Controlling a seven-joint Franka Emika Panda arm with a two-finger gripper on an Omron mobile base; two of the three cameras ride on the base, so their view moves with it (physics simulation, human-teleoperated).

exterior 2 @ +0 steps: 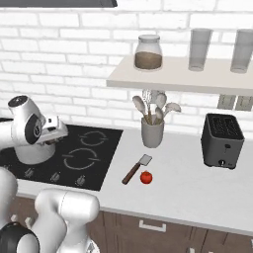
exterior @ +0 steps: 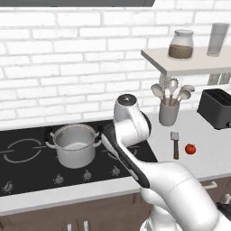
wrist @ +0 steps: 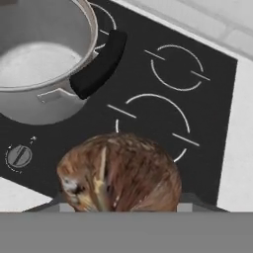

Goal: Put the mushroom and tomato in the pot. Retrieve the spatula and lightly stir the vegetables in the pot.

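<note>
claw (wrist: 118, 207): clamped on the mushroom (wrist: 118, 173) | pot (wrist: 42, 64): up-left of the mushroom in your hand view, mouth open upward | carry it over the rim before you release

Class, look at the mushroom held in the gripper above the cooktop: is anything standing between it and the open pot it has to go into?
Nothing visible does. The mushroom sits in the gripper over bare cooktop, and the pot stands beside it, lidless, with a bare pale inside. Only the pot's near rim and black handle lie on the way.
</note>
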